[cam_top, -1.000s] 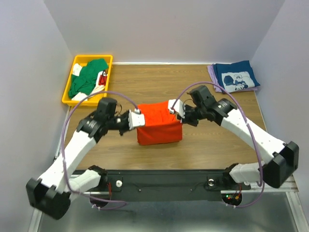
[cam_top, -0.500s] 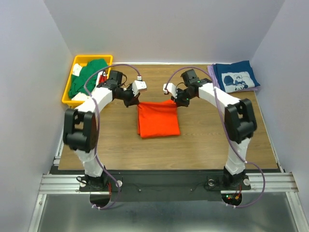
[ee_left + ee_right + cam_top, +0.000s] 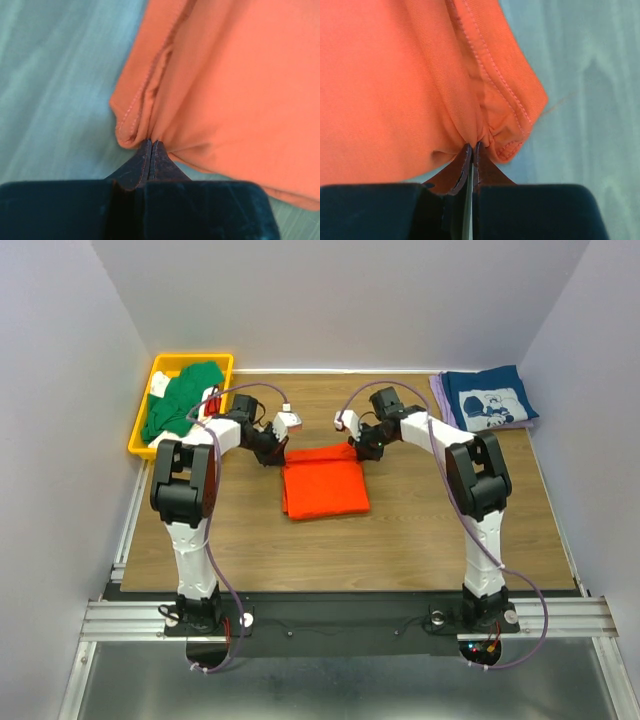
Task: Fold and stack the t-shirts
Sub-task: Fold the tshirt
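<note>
The folded orange t-shirt (image 3: 324, 486) lies in the middle of the table. My left gripper (image 3: 281, 452) is shut on its far left corner (image 3: 131, 131), and my right gripper (image 3: 358, 451) is shut on its far right corner (image 3: 512, 135). Both pinch a bunch of orange cloth at the fingertips. A folded navy t-shirt with white print (image 3: 489, 400) rests on a lavender one (image 3: 437, 392) at the far right corner. A green t-shirt (image 3: 181, 399) lies crumpled in the yellow bin.
The yellow bin (image 3: 141, 418) stands at the far left with green, white and red cloth inside. Grey walls close in on three sides. Bare wooden table (image 3: 430, 520) lies in front of the orange shirt and to its right.
Both grippers carried the shirt's held edge from the near side toward the far side and down to the table. The orange shirt went from a raised bundle to lying flat.
</note>
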`<state>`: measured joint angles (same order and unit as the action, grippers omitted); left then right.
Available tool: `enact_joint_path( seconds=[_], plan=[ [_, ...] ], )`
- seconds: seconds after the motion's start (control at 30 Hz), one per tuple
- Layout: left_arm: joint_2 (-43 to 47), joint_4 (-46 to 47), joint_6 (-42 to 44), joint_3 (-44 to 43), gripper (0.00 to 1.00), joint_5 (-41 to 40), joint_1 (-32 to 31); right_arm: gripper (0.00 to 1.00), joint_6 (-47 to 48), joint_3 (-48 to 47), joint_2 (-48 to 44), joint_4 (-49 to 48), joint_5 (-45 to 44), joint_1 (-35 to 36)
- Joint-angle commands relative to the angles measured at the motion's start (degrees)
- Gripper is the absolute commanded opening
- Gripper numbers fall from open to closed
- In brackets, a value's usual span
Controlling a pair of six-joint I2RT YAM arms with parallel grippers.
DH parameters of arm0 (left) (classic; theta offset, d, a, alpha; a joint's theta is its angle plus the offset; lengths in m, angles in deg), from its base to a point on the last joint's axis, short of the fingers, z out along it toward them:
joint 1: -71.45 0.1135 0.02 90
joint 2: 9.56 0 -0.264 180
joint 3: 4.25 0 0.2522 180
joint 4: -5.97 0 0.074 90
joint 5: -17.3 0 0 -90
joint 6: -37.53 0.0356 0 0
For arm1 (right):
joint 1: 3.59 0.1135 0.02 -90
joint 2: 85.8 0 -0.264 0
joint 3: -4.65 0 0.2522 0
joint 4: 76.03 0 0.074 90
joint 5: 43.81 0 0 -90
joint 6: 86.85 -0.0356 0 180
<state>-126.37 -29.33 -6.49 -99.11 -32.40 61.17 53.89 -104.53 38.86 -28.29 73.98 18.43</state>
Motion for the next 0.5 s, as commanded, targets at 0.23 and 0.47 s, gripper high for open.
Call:
enact_joint_path(
  seconds=[0.23,0.47],
  plan=[
    [22.6,-5.7,3.2,21.6,0.0,1.4,-7.6,0.02,-7.7,24.3,-20.9,2.8,5.1,2.4],
    [30.7,-6.3,4.6,21.4,0.36,2.6,-6.9,0.53,-15.9,20.8,-26.3,4.1,2.2,0.7]
  ],
)
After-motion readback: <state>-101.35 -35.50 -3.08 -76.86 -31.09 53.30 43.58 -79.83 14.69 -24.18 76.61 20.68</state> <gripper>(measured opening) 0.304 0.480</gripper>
